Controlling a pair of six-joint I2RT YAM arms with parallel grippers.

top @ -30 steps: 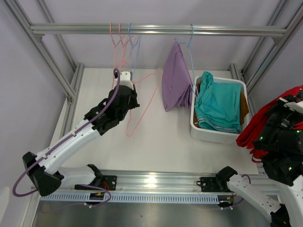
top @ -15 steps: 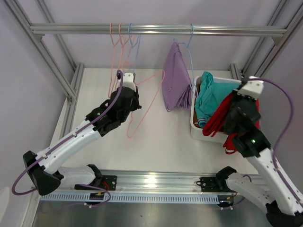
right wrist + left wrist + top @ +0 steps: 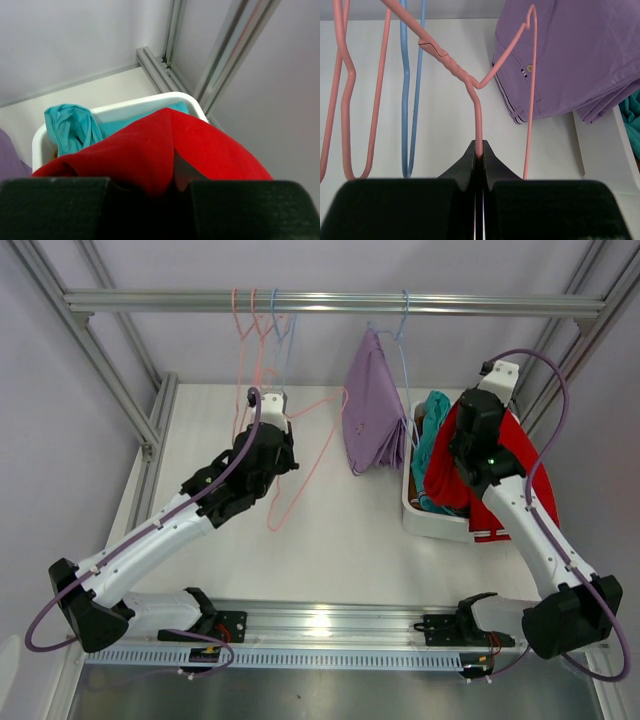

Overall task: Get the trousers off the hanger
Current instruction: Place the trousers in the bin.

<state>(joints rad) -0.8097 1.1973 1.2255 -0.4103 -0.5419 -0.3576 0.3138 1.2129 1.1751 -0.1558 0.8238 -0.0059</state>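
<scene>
Over the last second I have swung my right gripper [image 3: 175, 182], clenched on the soft red cloth trousers [image 3: 522, 455], above the white plastic bin [image 3: 440, 527] at the desk's right edge, so release is due. My left gripper [image 3: 479, 156] pinches the bare pink wire hanger [image 3: 451, 69]. The lavender cloth trousers [image 3: 372, 405] hang near the far edge.

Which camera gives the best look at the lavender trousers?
The top external view: the lavender trousers show whole, hanging from a blue hanger. The left wrist view shows part of them close up; the right wrist view catches only a purple sliver at its edge.
</scene>
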